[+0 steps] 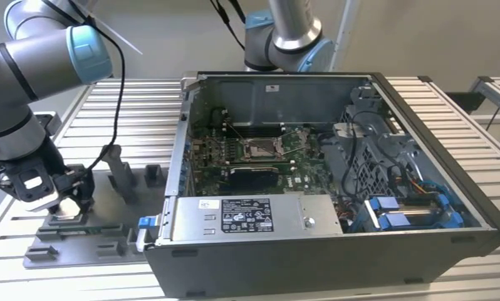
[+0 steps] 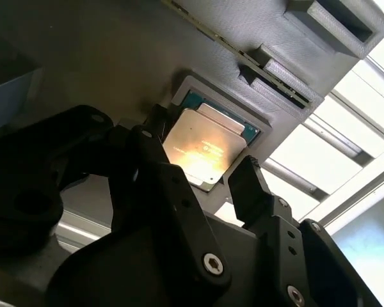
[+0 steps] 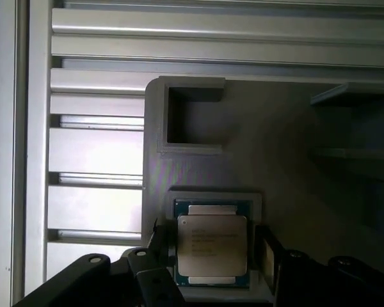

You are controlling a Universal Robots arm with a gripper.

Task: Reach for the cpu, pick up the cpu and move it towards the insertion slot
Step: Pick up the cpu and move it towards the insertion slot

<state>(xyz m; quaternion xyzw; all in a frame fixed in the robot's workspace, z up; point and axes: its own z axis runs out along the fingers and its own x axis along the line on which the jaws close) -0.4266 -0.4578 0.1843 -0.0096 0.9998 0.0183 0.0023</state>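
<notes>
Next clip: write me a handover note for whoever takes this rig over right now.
Claw: open, down at the grey holder, one finger on each side of the chip.
Chip: flat in its holder pocket, not lifted.
Socket: inside the computer case, well away from the claw.
Done: the reach.
Left: grip, lift, carry toward the socket.

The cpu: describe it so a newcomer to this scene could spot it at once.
At the exterior view's left, beside the open computer case, the gripper hangs over a grey fixture plate. The cpu sits in that plate's square recess between the black fingers: the one shiny silver, green-edged square among dull grey plastic.
</notes>
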